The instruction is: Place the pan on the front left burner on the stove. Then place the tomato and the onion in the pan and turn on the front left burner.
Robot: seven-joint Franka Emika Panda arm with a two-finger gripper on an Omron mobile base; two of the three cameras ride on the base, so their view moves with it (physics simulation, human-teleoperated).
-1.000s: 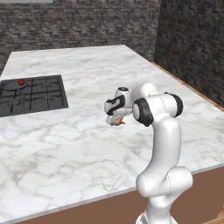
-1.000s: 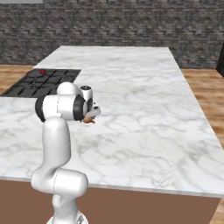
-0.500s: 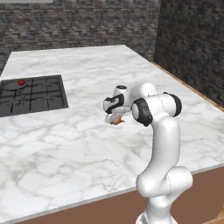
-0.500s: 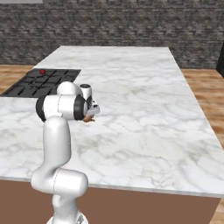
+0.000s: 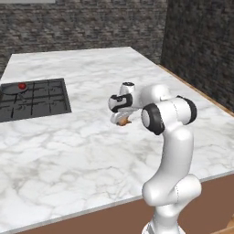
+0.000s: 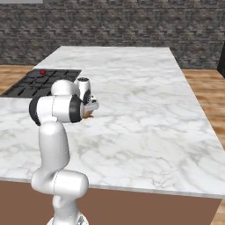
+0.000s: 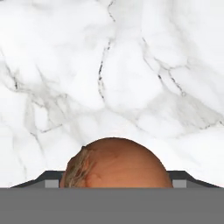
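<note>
1. Tool [image 5: 121, 119] low over the white marble surface [image 5: 91, 151], clamped on the small tan-brown round onion [image 7: 117, 162].
2. Dark grey gas stove [image 5: 34, 98] well apart at far left.
3. Small glossy red tomato [image 5: 21, 86] sits in the round dark grey pan [image 5: 13, 90] there.

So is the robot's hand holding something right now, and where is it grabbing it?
Yes, the gripper is holding the onion. Its fingers squeeze the onion's two opposite sides, and the onion sits right between them above the marble counter.
</note>
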